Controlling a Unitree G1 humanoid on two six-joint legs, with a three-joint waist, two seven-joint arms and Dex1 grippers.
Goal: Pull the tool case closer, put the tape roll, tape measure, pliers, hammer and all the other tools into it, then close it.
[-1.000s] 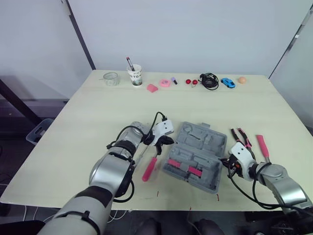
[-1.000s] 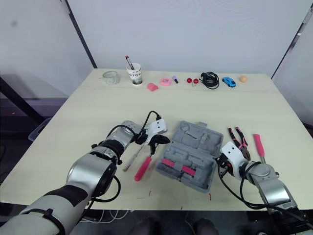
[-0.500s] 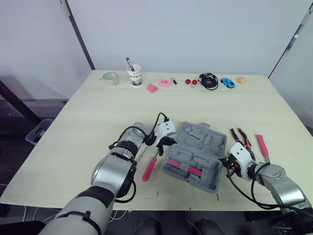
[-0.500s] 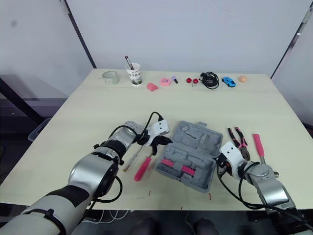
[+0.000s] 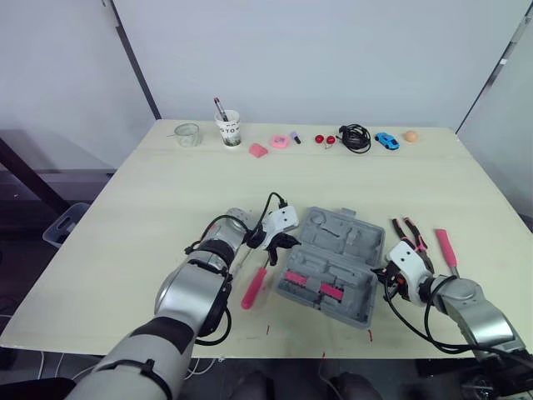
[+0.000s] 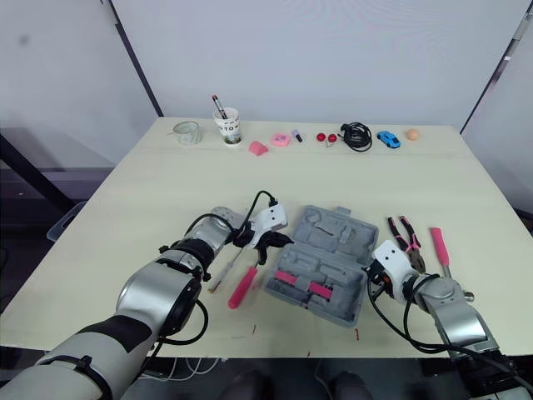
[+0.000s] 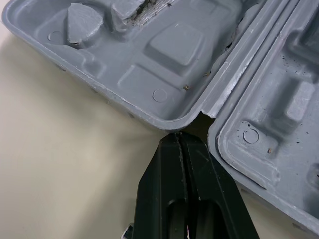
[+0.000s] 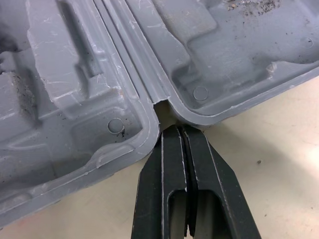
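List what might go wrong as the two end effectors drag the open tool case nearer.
1. The left end effector and right end effector are shut, tips only wedged at the hinge notches of the tool case, so either may slip out.
2. The pink-handled tool lies beside the left arm and may get swept toward the front edge of the table.

Pale table [image 5: 158,200]: tool case [image 5: 333,262], pliers [image 5: 411,232], cup [image 5: 231,129]
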